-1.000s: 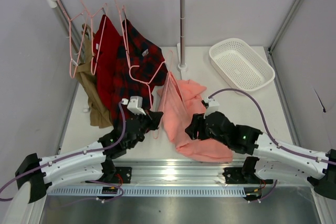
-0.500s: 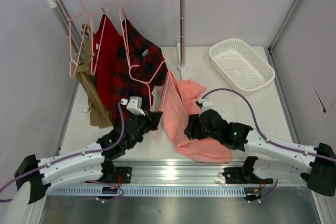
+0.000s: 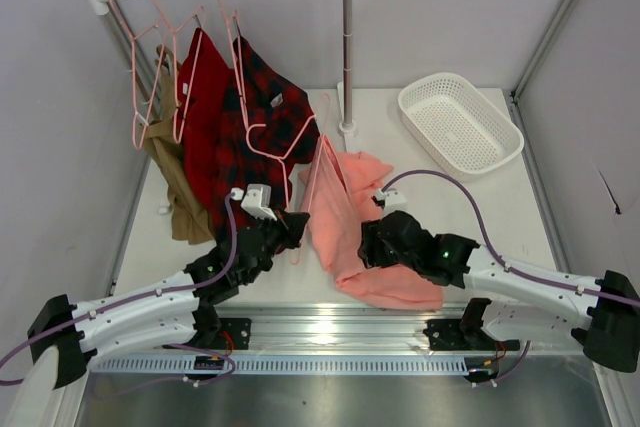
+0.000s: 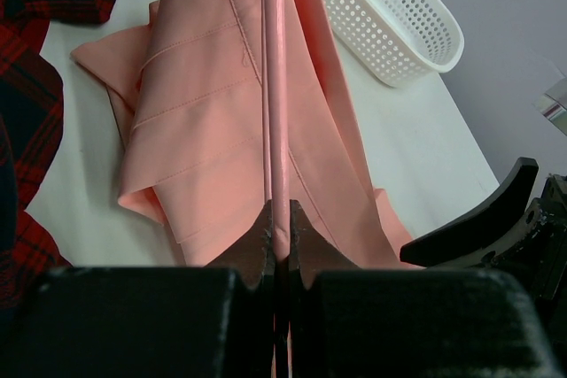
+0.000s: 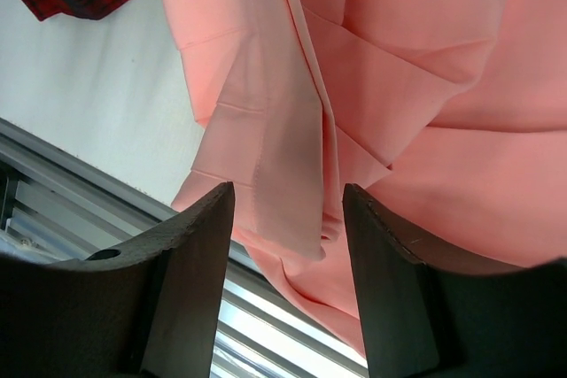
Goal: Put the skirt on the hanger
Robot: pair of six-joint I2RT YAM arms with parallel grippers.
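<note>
Left claw (image 4: 277,236) clenched on hanger (image 4: 273,86), its wire running straight away; right claw (image 5: 288,210) released, astride skirt (image 5: 425,86)

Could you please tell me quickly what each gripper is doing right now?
Left gripper: closed on the hanger wire.
Right gripper: open, its fingers apart over a fold of the skirt.

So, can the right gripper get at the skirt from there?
Probably yes: the right gripper sits open right at a loose fold of the skirt, with nothing in between.
</note>
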